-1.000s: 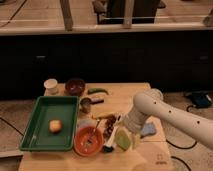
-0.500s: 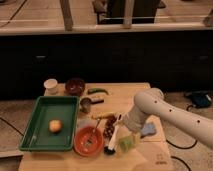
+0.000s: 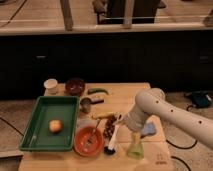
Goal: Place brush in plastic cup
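Observation:
My gripper [image 3: 114, 137] has a pale finger with a dark tip [image 3: 110, 149] that points down beside the orange bowl. The gripper [image 3: 119, 124] is low over the table at the end of the white arm [image 3: 160, 111]. The yellow-green plastic cup [image 3: 135, 146] stands just right of this finger, below the gripper and close under the arm. The cup is apart from the fingertip.
A green tray [image 3: 35, 135] holding a round fruit [image 3: 55, 126] lies at the left. There is an orange bowl [image 3: 80, 147] with a utensil, a metal cup [image 3: 86, 105], a yellow stick [image 3: 102, 116], a white cup [image 3: 51, 86], a dark bowl [image 3: 75, 86], a green pepper [image 3: 97, 91] and a blue cloth [image 3: 148, 130].
The plastic cup has shifted a little to the right and toward the front edge. The gripper has barely moved.

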